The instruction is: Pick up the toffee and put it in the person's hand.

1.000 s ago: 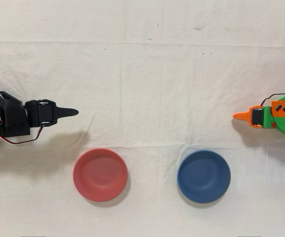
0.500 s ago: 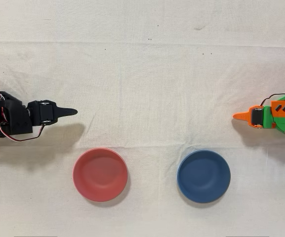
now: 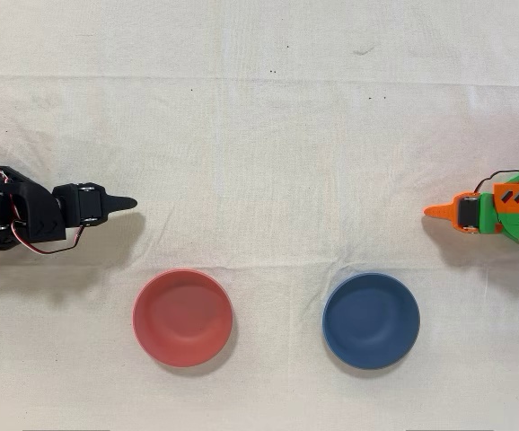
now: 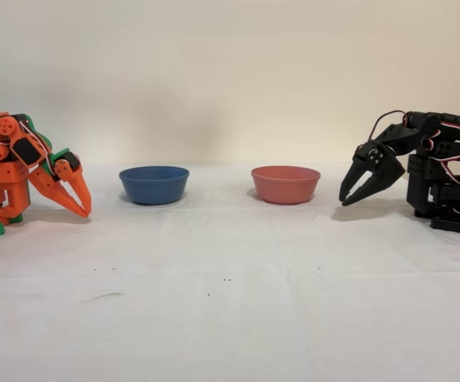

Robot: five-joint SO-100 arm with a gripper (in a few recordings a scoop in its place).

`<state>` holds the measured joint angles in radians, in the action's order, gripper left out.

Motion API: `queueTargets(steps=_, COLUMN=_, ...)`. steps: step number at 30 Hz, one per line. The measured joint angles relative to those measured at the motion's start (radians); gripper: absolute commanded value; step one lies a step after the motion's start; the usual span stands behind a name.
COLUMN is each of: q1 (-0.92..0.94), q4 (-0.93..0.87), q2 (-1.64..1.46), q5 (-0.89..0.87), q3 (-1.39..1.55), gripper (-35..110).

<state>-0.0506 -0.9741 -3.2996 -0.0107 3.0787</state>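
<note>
My black gripper (image 3: 130,203) hovers low over the cloth near the left edge in the overhead view, pointing right. In the fixed view the gripper (image 4: 348,198) hangs at the right, folded back close to its base, tips pointing down at the cloth. Its jaws look shut, with nothing between them. The toffee is out of view. The person's hand is out of view too.
A red bowl (image 3: 182,317) and a blue bowl (image 3: 371,321) stand side by side on the white cloth; in the fixed view the red bowl (image 4: 286,184) is nearest my gripper and the blue bowl (image 4: 153,184) is left of it. The idle orange arm (image 3: 497,211) rests opposite.
The black arm has drawn back a little toward the left edge of the overhead view. Bowls and orange arm have not moved.
</note>
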Motion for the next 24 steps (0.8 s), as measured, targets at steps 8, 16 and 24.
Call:
queueTargets(steps=8, q1=0.0, q4=0.0, q2=0.0, q5=-0.008, q3=0.034, gripper=0)
queueTargets(steps=16, q1=0.008, q4=0.003, q2=0.0, q5=-0.018, q3=0.075, gripper=0)
queueTargets(steps=24, q1=0.008, q4=0.029, q2=0.0, q5=-0.037, q3=0.084, gripper=0)
